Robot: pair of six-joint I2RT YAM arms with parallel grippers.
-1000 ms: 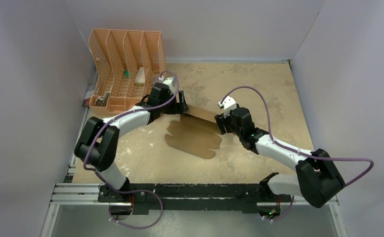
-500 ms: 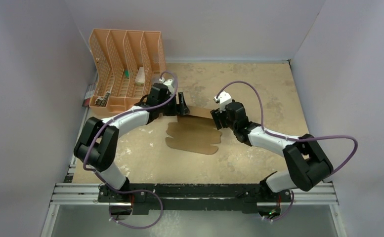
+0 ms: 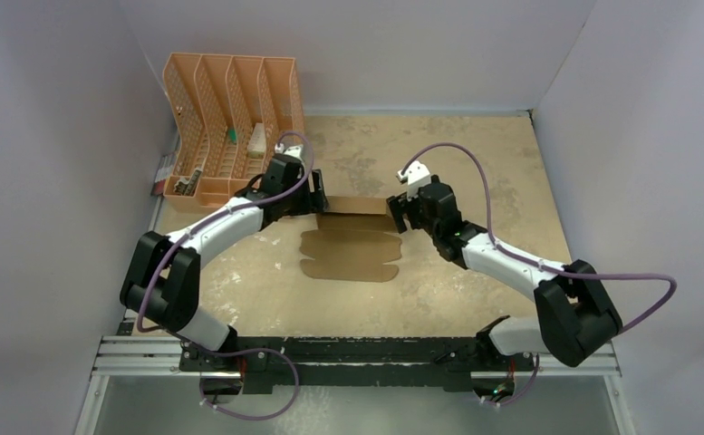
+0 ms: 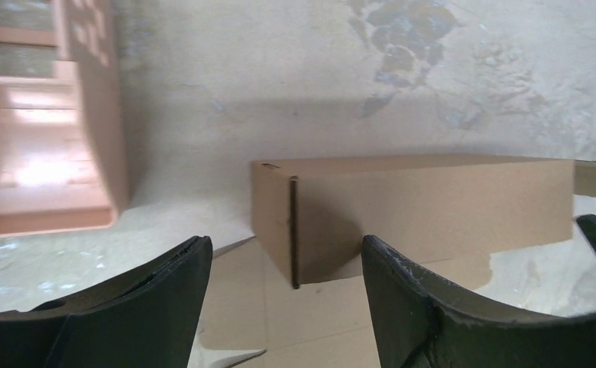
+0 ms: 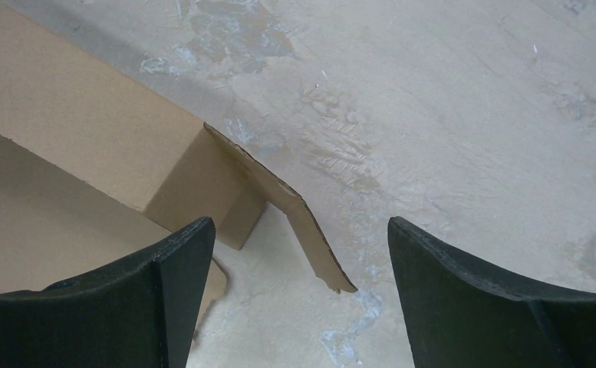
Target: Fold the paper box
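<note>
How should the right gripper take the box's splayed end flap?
Take the flap by its free edge, approaching from the right end of the paper box with the right gripper: it stands on edge, splayed off the wall, both faces exposed.

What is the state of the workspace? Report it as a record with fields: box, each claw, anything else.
box: plain brown cardboard paper box, partly folded, back wall raised, front panel flat on the beige table
left claw: open, at the wall's left end, gripping nothing
right claw: open, at the wall's right end, gripping nothing
other: orange slotted plastic file organiser, far left corner
</note>
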